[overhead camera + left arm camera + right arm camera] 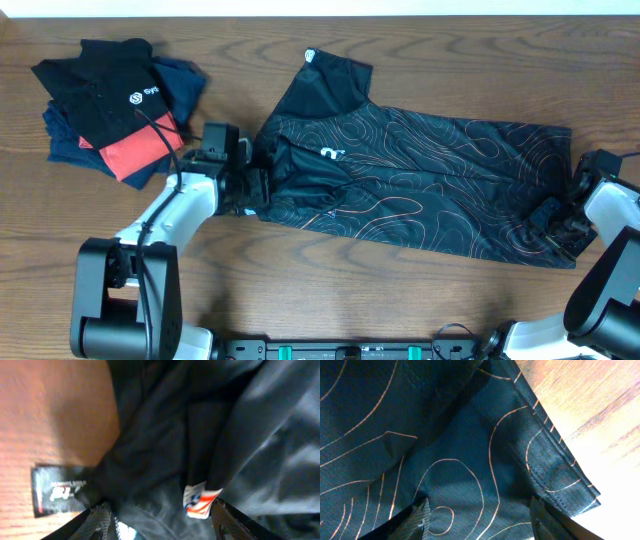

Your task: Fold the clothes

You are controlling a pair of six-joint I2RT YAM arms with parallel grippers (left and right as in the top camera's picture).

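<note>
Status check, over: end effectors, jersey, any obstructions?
Left end effector open at bunched end. Right end effector open over hem corner. Black copper-lined jersey spread on wooden table. Navy, black, coral garment pile lies apart.

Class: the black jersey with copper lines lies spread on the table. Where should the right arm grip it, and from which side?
The stitched hem corner of the jersey, approached from the right over bare table. That edge lies flat, doubled and free, so the jaws can probably straddle it; the middle offers only flat cloth.
</note>
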